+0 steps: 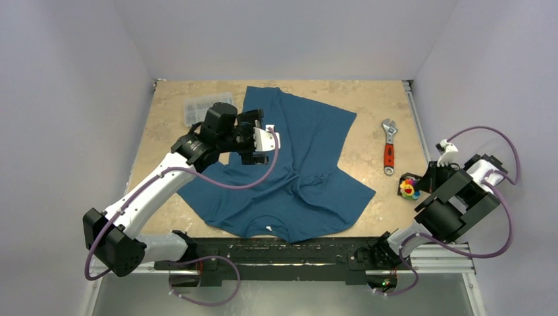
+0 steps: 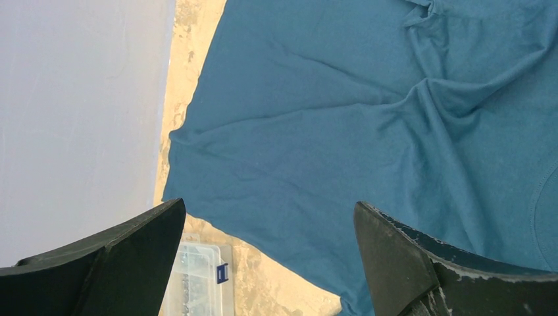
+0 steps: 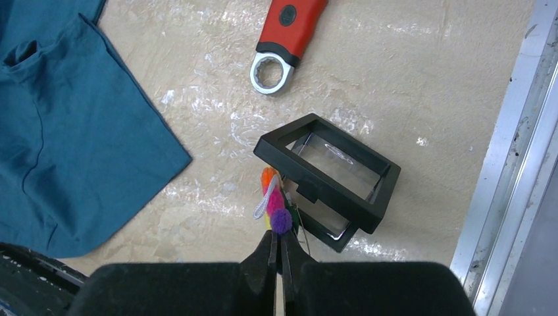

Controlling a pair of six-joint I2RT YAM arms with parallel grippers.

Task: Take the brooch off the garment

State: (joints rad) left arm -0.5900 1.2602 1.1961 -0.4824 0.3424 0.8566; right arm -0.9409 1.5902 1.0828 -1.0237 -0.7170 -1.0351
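The garment (image 1: pixel 289 171), a dark teal T-shirt, lies crumpled in the middle of the table; it also shows in the left wrist view (image 2: pixel 368 131) and the right wrist view (image 3: pixel 72 131). The brooch (image 3: pixel 275 201), a rainbow flower pin, is off the garment and pinched edge-on in my right gripper (image 3: pixel 277 238), just above the table beside a black frame box (image 3: pixel 329 178). In the top view the brooch (image 1: pixel 409 189) sits at the right. My left gripper (image 2: pixel 270 217) is open and empty above the garment's far left part (image 1: pixel 258 139).
A red-handled wrench (image 1: pixel 389 146) lies right of the garment, its ring end (image 3: pixel 271 71) near the black box. A clear plastic organiser box (image 1: pixel 201 108) sits at the far left (image 2: pixel 197 280). A metal rail (image 3: pixel 520 151) runs along the table's right edge.
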